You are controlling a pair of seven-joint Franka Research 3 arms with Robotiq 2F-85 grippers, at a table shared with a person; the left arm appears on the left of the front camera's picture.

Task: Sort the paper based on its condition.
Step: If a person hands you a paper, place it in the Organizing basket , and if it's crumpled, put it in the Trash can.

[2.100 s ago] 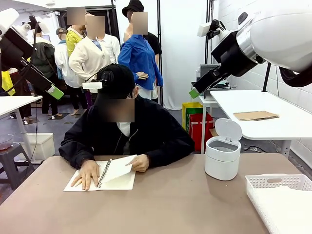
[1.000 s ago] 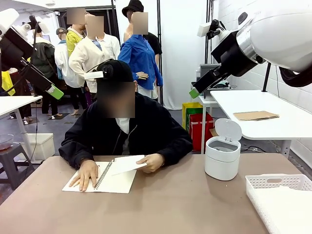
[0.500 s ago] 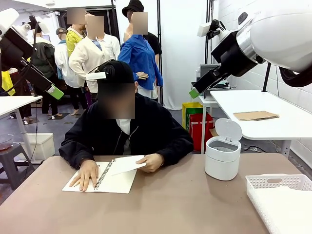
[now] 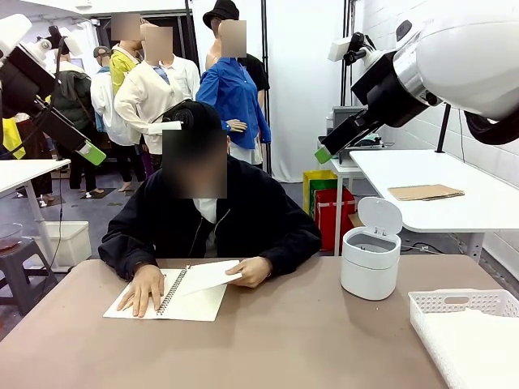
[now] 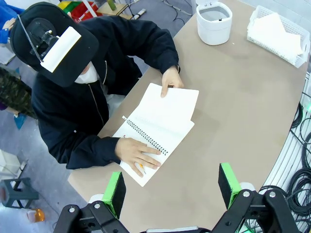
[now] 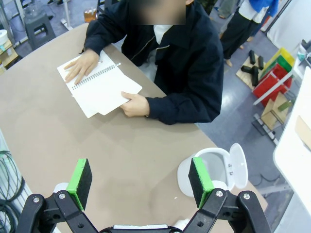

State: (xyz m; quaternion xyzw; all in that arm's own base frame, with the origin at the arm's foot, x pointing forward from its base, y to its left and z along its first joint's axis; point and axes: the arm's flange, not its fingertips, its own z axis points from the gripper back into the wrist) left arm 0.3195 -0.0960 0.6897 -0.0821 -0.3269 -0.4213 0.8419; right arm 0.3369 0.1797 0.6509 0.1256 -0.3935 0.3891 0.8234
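Note:
A loose white sheet of paper (image 4: 207,275) is held at its edge by the person's hand (image 4: 253,271), lying slightly lifted over the right page of an open spiral notebook (image 4: 166,301). The person's other hand (image 4: 144,288) presses the left page. From above, that paper (image 5: 175,104) (image 6: 109,97) sticks out past the notebook's edge. My left gripper (image 5: 170,187) hangs high above the table, open and holding nothing. My right gripper (image 6: 141,182) is likewise high up, open and holding nothing, above the bin side of the table.
A white bin (image 4: 371,259) with its lid up stands at the back right. A white perforated basket (image 4: 422,304) at the front right has white sheets (image 4: 478,348) in it. A side table behind carries a brown cardboard sheet (image 4: 425,192).
The sheet stood up from the notebook earlier; the person's hand has brought it down flatter and a little to the right. Both arms stayed still.

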